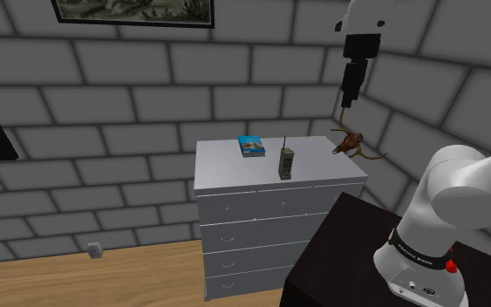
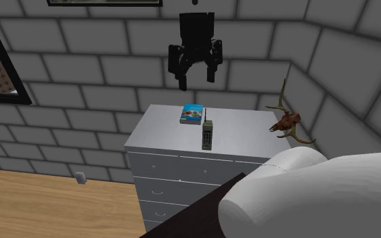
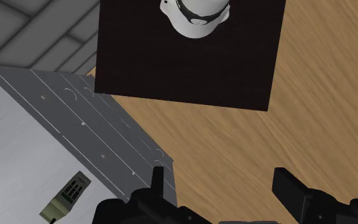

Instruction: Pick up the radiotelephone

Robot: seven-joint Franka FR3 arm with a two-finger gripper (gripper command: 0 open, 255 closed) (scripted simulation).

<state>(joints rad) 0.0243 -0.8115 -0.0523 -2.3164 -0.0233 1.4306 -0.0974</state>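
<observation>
Hanging spread apart and empty at upper centre, the end effector should shift over the upright radiotelephone at mid-frame, then descend squarely astride its narrow body.

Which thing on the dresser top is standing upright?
The olive radiotelephone with the thin antenna, near the front edge of the dresser; the blue book, nearer the wall, lies flat.

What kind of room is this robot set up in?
Likely a room in a house, perhaps a bedroom: a grey dresser against a block wall, a framed picture above, a wooden floor.
</observation>
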